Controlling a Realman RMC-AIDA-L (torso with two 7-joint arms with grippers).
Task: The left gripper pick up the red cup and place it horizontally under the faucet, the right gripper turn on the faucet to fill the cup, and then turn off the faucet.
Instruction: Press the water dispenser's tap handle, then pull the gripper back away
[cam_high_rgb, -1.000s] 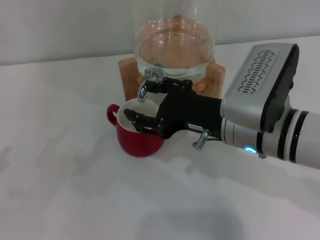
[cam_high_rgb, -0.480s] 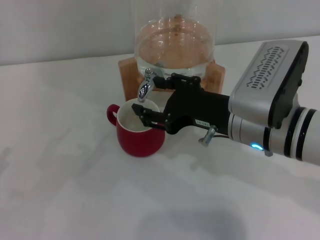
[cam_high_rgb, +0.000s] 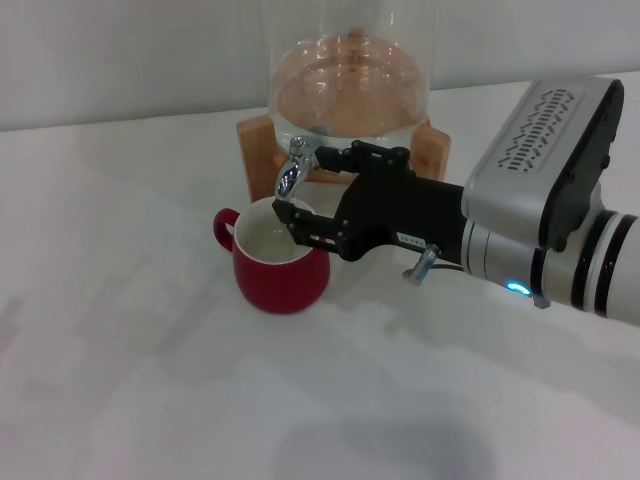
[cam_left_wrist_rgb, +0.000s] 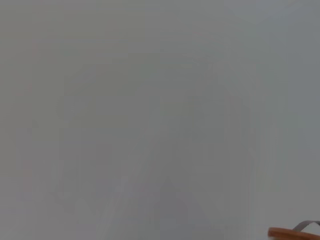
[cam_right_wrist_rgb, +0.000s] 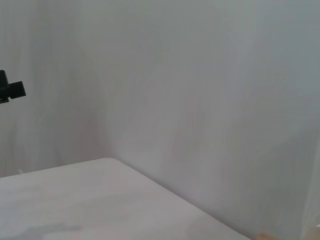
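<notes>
My right gripper (cam_high_rgb: 318, 190) has shifted slightly, its two prongs spread just beside the shiny chrome faucet (cam_high_rgb: 293, 168); round-bellied red cup (cam_high_rgb: 279, 264) directly below, apparently not full.

lab-type setup (bare white table (cam_high_rgb: 120, 400), wall (cam_high_rgb: 120, 60))

Even, diffuse overhead light, bright. Soft grey shadows on the tabletop (cam_high_rgb: 150, 380) at its near edge and beneath the right gripper (cam_high_rgb: 310, 195). Small highlights on the faucet (cam_high_rgb: 292, 172) and glass jar (cam_high_rgb: 350, 80). Head view soft throughout. Both wrist views flat, low-contrast, nearly featureless grey-white.
</notes>
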